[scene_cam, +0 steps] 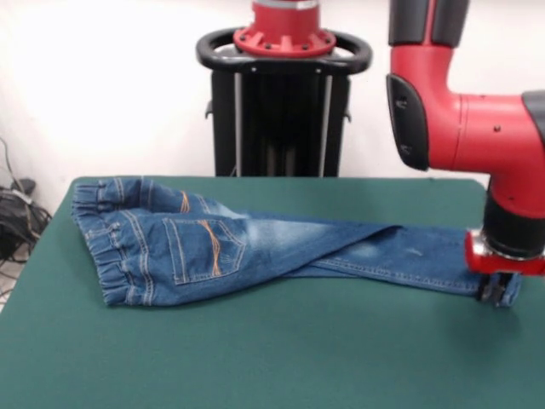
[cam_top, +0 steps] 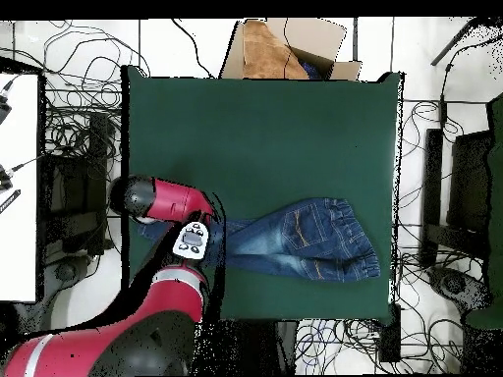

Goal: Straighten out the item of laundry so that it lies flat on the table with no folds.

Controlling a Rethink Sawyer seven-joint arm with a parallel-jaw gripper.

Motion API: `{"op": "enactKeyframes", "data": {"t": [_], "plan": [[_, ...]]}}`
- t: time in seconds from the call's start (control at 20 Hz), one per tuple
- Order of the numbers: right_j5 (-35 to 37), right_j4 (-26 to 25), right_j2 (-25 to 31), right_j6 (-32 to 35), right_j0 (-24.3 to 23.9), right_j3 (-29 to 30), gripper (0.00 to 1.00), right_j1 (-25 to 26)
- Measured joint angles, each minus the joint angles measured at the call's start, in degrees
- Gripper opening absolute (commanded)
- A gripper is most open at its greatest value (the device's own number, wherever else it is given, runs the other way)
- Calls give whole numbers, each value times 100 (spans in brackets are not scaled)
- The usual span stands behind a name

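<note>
The item of laundry [scene_cam: 213, 247], a small pair of blue jeans, lies on the green table [scene_cam: 272, 358] with its gathered waistband at the left and its back pockets facing up. The legs lie one over the other and stretch out to the right. My gripper [scene_cam: 497, 295] is down at the leg hem on the far right, shut on the denim there. In the overhead view the jeans [cam_top: 300, 234] lie near the table's [cam_top: 255, 128] lower edge. The arm's wrist [cam_top: 191, 241] covers the leg ends and hides the gripper.
The arm's red elbow [scene_cam: 460, 119] hangs over the table's right side. A cardboard box [cam_top: 285, 47] stands just beyond the table's far edge in the overhead view. Cables lie on the floor around the table.
</note>
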Motion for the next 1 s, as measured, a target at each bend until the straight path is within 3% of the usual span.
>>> {"op": "enactKeyframes", "data": {"t": [0.4,0.65,0.9,1.0], "plan": [[-6,-6,211,0,-267,119,0,-67],[-6,-8,469,0,-728,446,0,-347],[-60,45,1089,0,-1507,986,0,-800],[-224,127,1689,0,-2158,1394,0,-988]]}}
